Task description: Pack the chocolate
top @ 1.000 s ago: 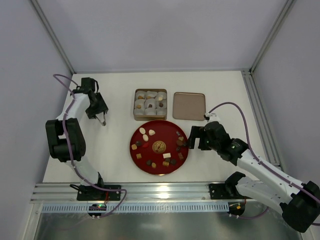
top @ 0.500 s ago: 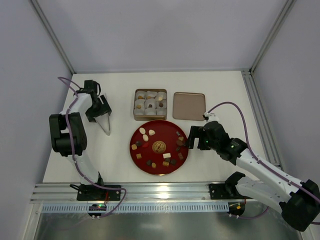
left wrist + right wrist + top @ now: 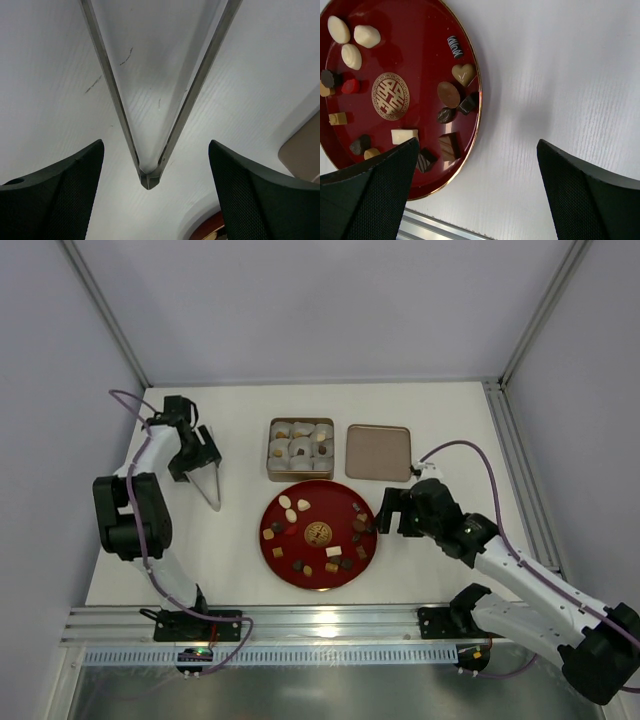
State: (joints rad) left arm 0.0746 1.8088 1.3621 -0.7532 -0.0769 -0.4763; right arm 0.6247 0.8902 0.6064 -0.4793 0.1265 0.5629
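On the table's (image 3: pixel 240 430) left, my left gripper (image 3: pixel 156 142) is spread astride the tongs (image 3: pixel 112 95), not touching them, having just let go of them; my right gripper (image 3: pixel 477 142) gapes wide beside the plate (image 3: pixel 479 100) of chocolate (image 3: pixel 449 94), on standby.

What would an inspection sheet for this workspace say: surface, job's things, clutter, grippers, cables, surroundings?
Surface: white table, faint scuffs near the left arm.
Job's things: chocolates scattered on a red plate; tin behind it with paper cups, some filled; lid to the tin's right; tweezers lying on the table.
Clutter: nothing seen.
Grippers: left gripper open, fingers either side of the tweezers, not touching them; right gripper open, empty, at the plate's right edge.
Cables: purple cables looped along both arms, clear of the plate.
Surroundings: white walls, metal posts, rail at the near edge.
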